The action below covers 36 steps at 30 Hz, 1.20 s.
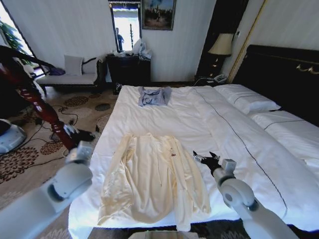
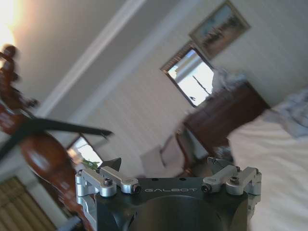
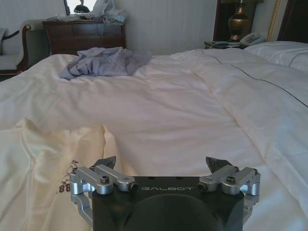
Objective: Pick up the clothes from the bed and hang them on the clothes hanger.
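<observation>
The clothes (image 1: pixel 149 179), a pale cream long-sleeved garment, lie spread flat on the near part of the bed (image 1: pixel 199 114); their edge also shows in the right wrist view (image 3: pixel 43 163). My right gripper (image 1: pixel 204 159) (image 3: pixel 161 162) hovers just beside the garment's right sleeve, open and holding nothing. My left gripper (image 1: pixel 82 135) (image 2: pixel 166 163) is off the bed's left edge, open and holding nothing, close to the dark-red wooden post (image 1: pixel 37 104) (image 2: pixel 43 154). The thin black clothes hanger (image 1: pixel 22 56) (image 2: pixel 62 126) hangs at the top of that post.
A small grey-blue garment (image 1: pixel 153 95) (image 3: pixel 103 61) lies crumpled at the bed's far end. White pillows (image 1: pixel 246 99) rest against the black headboard (image 1: pixel 284 74). A bench (image 1: pixel 70 77), a dark dresser (image 1: pixel 128 67) and a lamp (image 1: pixel 222 45) stand along the far wall. Cables cross the carpet by the post.
</observation>
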Motion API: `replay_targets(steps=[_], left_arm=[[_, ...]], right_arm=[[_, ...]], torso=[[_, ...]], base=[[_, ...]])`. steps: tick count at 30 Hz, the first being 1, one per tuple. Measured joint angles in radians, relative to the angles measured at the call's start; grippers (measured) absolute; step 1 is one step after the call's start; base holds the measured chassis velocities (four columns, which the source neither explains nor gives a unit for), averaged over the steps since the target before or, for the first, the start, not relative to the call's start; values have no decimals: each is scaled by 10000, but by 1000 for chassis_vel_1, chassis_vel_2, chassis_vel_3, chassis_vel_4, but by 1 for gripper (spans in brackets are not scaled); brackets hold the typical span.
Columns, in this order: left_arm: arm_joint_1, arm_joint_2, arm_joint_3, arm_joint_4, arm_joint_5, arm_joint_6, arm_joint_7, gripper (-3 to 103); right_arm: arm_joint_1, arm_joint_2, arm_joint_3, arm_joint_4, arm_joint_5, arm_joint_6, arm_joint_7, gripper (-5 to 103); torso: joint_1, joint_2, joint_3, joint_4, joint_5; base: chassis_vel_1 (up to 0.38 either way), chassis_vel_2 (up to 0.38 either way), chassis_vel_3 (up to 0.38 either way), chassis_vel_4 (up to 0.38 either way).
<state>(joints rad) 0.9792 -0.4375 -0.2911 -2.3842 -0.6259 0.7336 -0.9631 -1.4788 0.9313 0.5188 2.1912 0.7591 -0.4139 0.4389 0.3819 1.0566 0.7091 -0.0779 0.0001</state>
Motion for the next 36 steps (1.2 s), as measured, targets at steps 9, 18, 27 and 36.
replay_targets(steps=[9, 18, 27, 36], left_arm=[[-794, 1406, -1143, 36, -923, 62, -208, 100], [-601, 1827, -2130, 512, -1673, 52, 7, 100], [-1014, 2686, -2428, 1011, -1595, 35, 473, 100], [-728, 2571, -3074, 2210, -1597, 28, 458, 101]], right_arm=[[-451, 292, 107, -194, -1463, 1237, -771, 100], [-908, 551, 164, -178, -3165, 3219, -2000, 100], [-974, 807, 67, -343, -3467, 3346, -2062, 100], [-825, 839, -145, -473, -3541, 3335, -1997, 100]], torso=[[0, 0, 0, 4, -2], [0, 0, 0, 2, -4], [0, 0, 0, 0, 0], [0, 0, 1, 2, -3]], base=[[0, 0, 0, 0], [0, 0, 0, 0], [0, 0, 0, 0], [0, 0, 0, 0]])
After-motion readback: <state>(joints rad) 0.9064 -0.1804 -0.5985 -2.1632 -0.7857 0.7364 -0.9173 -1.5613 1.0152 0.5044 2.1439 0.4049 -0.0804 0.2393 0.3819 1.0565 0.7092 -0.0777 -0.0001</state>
